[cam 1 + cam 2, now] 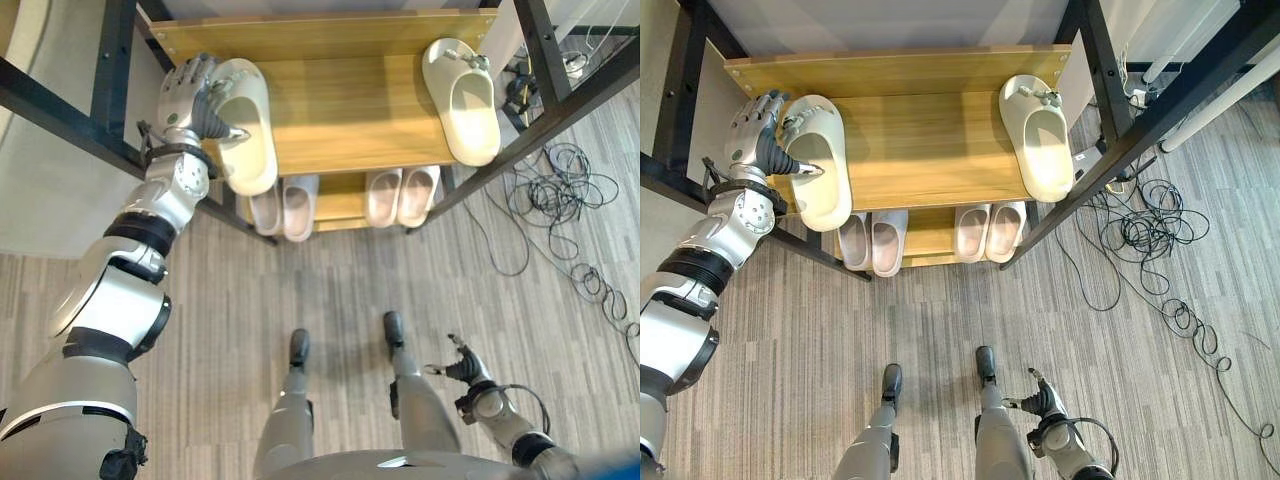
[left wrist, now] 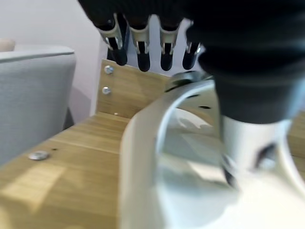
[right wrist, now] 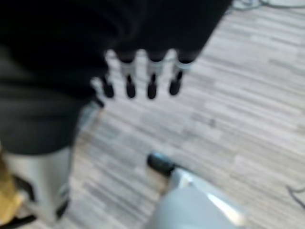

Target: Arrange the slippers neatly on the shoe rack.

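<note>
Slippers under inspection, left to right. My left robot hand [image 1: 765,135] is on the left cream slipper [image 1: 822,160] at the left end of the shoe rack's [image 1: 930,150] top shelf: thumb set inside the slipper's opening, fingers still open over its outer edge, starting to close on it. The slipper's heel overhangs the front edge of the shelf. On the lower shelf stand two pale pairs, left pair [image 1: 872,238] and right pair [image 1: 990,230], each side by side. The right cream slipper [image 1: 1037,135] lies at the right end of the top shelf, well apart from the first. My right robot hand [image 1: 1045,402] hangs low over the floor [image 1: 1140,380], fingers relaxed and apart, holding nothing.
</note>
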You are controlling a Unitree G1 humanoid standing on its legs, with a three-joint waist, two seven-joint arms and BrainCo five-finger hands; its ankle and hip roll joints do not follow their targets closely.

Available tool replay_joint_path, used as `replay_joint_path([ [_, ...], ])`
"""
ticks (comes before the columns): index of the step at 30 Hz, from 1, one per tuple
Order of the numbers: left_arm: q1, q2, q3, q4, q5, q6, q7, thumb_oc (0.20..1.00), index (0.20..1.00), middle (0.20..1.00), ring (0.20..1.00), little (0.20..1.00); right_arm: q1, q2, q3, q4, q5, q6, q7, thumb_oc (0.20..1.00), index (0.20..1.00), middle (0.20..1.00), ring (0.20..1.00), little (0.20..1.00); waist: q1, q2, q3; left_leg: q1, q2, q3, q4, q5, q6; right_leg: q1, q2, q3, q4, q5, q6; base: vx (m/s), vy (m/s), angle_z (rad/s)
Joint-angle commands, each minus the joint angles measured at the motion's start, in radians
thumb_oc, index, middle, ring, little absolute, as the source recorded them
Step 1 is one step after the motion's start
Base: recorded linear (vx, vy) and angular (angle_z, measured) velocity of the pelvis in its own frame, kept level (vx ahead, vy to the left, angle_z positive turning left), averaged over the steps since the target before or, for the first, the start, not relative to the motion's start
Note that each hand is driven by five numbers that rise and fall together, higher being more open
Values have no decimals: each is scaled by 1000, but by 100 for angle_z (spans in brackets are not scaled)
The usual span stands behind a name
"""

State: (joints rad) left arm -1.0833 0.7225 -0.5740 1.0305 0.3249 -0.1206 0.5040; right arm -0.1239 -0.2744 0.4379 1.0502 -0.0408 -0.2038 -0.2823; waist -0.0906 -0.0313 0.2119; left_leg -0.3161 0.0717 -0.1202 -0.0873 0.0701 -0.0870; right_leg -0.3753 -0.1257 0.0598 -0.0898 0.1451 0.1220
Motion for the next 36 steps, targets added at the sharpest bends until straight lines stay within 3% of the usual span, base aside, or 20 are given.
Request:
replay_joint_path([
  [1,-141,40,-19,65,-13,-3,32,200,200,200,200,200,4,-6,-12,-15,25,-8,-19,1000,1000,1000,1000,1000,31,-5,-8,-85,42,-31,0,54,-61,100,-105,-55,3,-42,130,0,0,0],
  [12,-230,-95,14,84,-8,86,103,200,200,200,200,200,-14,3,6,-46,30,3,-29,1000,1000,1000,1000,1000,23,-5,-1,-89,44,-31,0,52,-63,98,-99,-59,4,-51,125,1,-8,0],
  [26,-392,-296,-59,246,-78,110,83,200,200,200,200,200,-87,20,75,-14,68,12,-26,1000,1000,1000,1000,1000,-14,11,15,-105,68,-7,0,65,-71,54,-81,-30,7,-51,117,1,-36,-3],
  [36,-529,-350,-90,364,-144,118,46,200,200,200,200,200,-122,11,85,17,91,7,-33,1000,1000,1000,1000,1000,-45,18,19,-121,87,17,0,66,-74,7,-69,-3,3,-40,117,15,-22,-15],
])
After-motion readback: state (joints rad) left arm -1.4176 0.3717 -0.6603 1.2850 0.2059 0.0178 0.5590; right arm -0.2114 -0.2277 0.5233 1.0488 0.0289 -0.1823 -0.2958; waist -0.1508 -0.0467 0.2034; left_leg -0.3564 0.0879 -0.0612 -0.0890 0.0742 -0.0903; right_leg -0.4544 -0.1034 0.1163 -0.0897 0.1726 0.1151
